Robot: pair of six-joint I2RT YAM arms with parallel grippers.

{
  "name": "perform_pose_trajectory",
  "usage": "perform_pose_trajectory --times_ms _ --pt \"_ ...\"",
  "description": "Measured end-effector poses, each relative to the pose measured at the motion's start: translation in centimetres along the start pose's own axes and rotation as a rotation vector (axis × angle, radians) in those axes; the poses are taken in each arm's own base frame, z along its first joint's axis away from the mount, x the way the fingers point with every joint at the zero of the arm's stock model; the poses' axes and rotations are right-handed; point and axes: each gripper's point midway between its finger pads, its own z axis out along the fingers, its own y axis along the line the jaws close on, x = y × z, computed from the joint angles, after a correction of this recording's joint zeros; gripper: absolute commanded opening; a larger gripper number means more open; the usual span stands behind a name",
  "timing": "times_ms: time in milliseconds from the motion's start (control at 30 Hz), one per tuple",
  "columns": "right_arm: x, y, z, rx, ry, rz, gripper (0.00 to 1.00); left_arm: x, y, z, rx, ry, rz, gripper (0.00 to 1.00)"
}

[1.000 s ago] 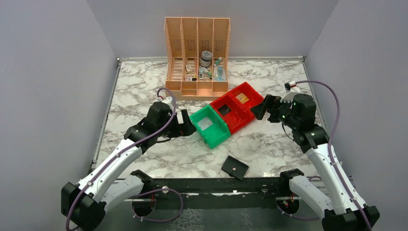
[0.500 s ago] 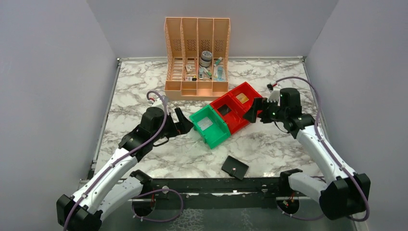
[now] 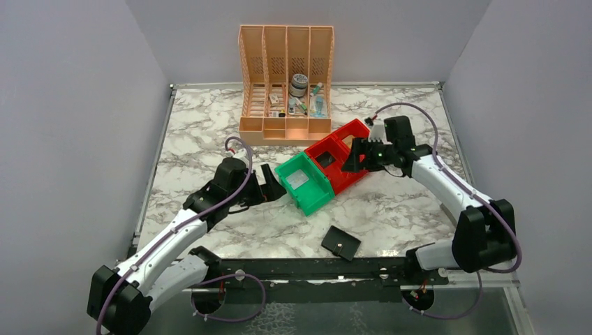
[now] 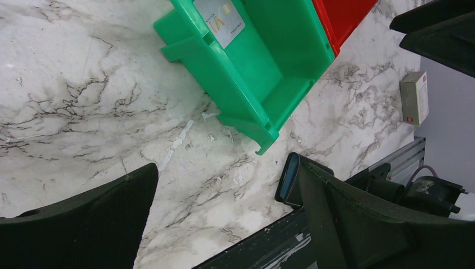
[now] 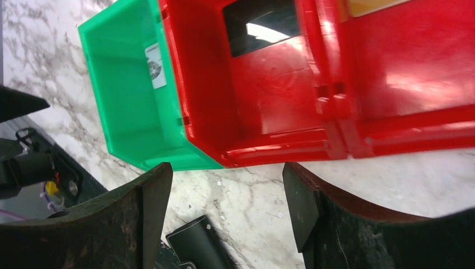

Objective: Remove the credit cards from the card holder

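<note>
The card holder (image 3: pixel 341 243), a flat black wallet with a pale stud, lies shut near the table's front edge, apart from both grippers. It shows partly behind my left finger (image 4: pixel 290 180) and low in the right wrist view (image 5: pixel 199 244). A pale credit card (image 3: pixel 298 180) (image 4: pixel 219 14) (image 5: pixel 155 65) lies in the green bin (image 3: pixel 307 192). A dark grey card (image 3: pixel 326 160) (image 5: pixel 260 25) lies in the middle red bin (image 3: pixel 342 174), and a tan card (image 5: pixel 369 4) in the far red bin. My left gripper (image 3: pixel 269 183) (image 4: pixel 224 185) is open beside the green bin. My right gripper (image 3: pixel 351 159) (image 5: pixel 227 179) hovers open over the red bins.
A peach desk organiser (image 3: pixel 286 84) with small items stands at the back. The three bins sit joined in a diagonal row mid-table. A black metal rail (image 3: pixel 314 269) runs along the near edge, just in front of the card holder.
My right arm has swung left and forward, carrying its gripper from right of the red bins to over them, jaws a little narrower. The left gripper has barely shifted.
</note>
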Motion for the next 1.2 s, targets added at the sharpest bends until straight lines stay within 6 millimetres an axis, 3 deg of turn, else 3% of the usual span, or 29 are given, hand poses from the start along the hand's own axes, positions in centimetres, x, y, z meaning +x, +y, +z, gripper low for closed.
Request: perform_pose_trajectory --times_ms 267,533,767,1200 --pt "3.3 3.9 4.1 -0.033 0.147 -0.124 0.69 -0.4 0.5 -0.4 -0.028 -0.029 -0.003 0.98" --pt "5.3 4.8 6.3 -0.003 0.219 -0.175 0.63 -2.8 0.3 -2.7 -0.054 -0.164 0.012 0.98" --pt "4.7 6.5 7.4 -0.019 0.199 -0.117 0.55 -1.9 2.1 -1.5 -0.136 -0.110 0.007 0.98" --pt "2.6 9.1 10.2 -0.066 0.132 -0.007 0.54 -1.3 3.1 -0.7 -0.183 -0.067 0.017 0.98"
